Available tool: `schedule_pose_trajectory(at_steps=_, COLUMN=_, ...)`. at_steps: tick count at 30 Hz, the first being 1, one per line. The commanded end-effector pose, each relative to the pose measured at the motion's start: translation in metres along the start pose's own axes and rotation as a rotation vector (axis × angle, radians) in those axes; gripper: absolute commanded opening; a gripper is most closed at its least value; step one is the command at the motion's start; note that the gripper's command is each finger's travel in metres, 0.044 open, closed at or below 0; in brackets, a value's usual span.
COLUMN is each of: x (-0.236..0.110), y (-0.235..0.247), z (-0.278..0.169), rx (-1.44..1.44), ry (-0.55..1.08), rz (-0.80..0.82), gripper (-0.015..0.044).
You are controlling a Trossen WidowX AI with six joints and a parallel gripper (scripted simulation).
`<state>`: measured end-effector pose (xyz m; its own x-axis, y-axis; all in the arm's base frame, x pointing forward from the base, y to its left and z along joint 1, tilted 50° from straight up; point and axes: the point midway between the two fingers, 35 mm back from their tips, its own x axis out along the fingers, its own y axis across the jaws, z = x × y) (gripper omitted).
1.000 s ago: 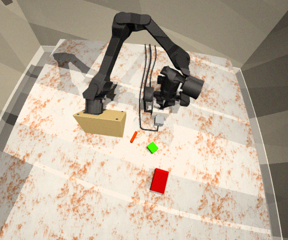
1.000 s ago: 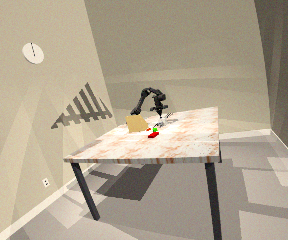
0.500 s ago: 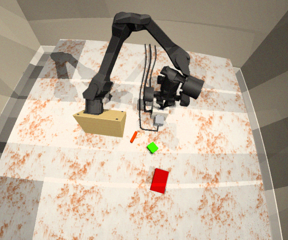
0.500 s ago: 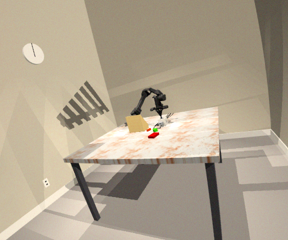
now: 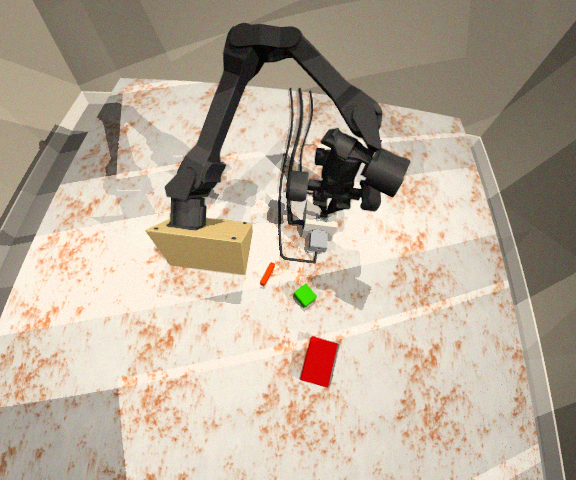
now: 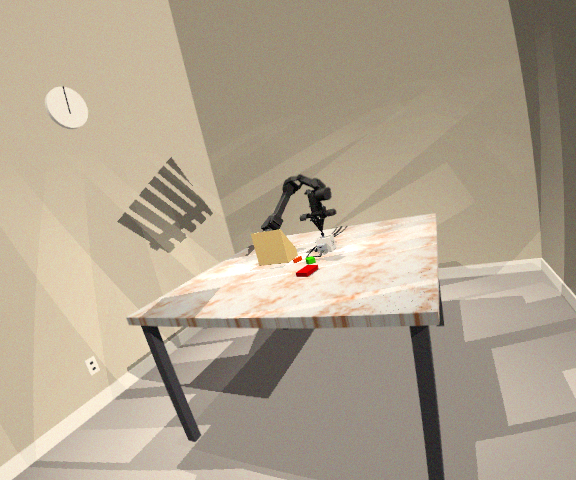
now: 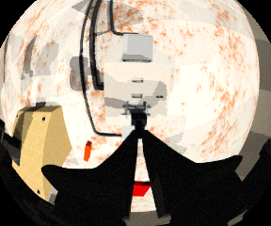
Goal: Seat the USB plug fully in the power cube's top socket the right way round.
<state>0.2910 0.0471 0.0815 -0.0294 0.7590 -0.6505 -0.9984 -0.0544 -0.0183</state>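
USB plug (image 7: 137, 113), small and dark, is clamped between the closed black fingertips of the gripper (image 7: 139, 127) and stands on top of the white power cube (image 7: 135, 96). Black cables (image 5: 292, 155) trail from the cube across the rust-speckled white table (image 5: 123, 361).

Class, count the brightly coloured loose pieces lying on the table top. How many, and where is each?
3. The orange stick lies nearest the tan base block, the green cube beside it, and the red flat block farthest out. The arm may hide others.
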Motion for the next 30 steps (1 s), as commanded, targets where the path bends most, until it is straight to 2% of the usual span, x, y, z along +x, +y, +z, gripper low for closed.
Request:
schedule_pose_trajectory(at_steps=1, x=-0.003, y=0.000, z=0.000, rx=-0.005, ry=0.006, rz=0.002, gripper=0.0000)
schedule_pose_trajectory(at_steps=30, x=-0.021, y=0.000, z=0.000, rx=-0.003, ry=0.005, rz=0.001, gripper=0.0000)
